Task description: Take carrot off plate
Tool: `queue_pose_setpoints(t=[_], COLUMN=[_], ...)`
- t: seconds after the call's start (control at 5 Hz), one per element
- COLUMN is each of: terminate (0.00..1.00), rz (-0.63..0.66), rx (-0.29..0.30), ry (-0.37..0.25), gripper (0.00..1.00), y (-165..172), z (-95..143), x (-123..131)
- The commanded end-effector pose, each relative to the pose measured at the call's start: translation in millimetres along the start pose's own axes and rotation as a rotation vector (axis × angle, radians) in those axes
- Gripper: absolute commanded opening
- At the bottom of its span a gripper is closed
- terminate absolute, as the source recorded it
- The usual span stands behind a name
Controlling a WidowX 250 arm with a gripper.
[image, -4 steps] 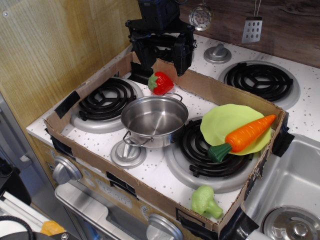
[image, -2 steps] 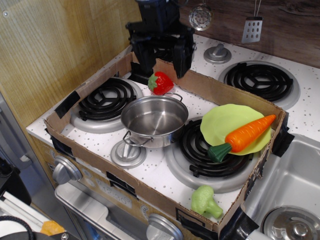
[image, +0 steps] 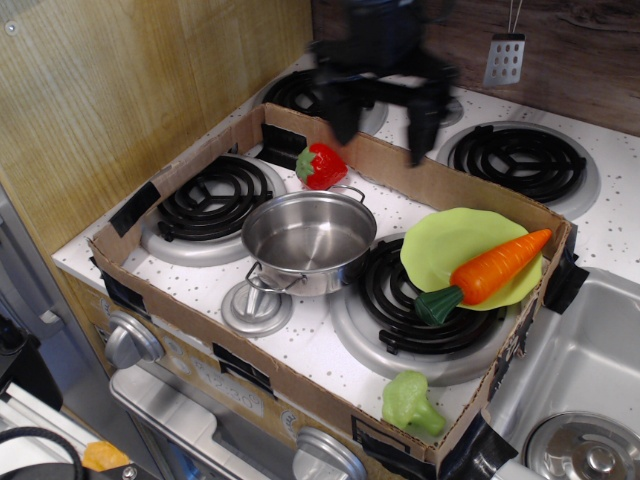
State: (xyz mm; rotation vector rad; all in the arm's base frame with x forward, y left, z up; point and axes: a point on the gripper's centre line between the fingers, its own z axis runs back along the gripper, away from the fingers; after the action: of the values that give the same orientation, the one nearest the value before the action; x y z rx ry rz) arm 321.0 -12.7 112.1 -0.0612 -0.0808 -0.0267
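The orange carrot (image: 492, 269) with a dark green stub lies slantwise on the lime-green plate (image: 448, 240), which rests on the front right burner inside the cardboard tray. My black gripper (image: 385, 128) hangs blurred above the tray's back wall, up and to the left of the plate and well apart from it. Its two fingers (image: 345, 118) are spread wide with nothing between them.
A steel pot (image: 308, 240) stands in the tray's middle, left of the plate. A red strawberry-like toy (image: 321, 166) lies behind it. A pale green broccoli toy (image: 410, 403) sits at the front right corner. The cardboard tray's wall (image: 440, 178) rings everything. A sink (image: 585, 370) is at right.
My gripper has moved right along the back of the tray, from above the strawberry toy towards the plate's side, and is blurred by motion. The carrot and plate have not moved.
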Motion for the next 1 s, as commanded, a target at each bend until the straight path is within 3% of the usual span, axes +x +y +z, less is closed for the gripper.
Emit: queue_pose_setpoints(t=[0.0, 0.2, 0.8], terminate=[0.0, 0.0, 0.0], rz=[0.023, 0.01, -0.069], rx=[-0.013, -0.031, 0.101], ry=[-0.085, -0.117, -0.069], gripper=[1.0, 1.0, 1.0], y=[-60, -80, -83], z=[2, -11, -45], x=[8, 1, -9])
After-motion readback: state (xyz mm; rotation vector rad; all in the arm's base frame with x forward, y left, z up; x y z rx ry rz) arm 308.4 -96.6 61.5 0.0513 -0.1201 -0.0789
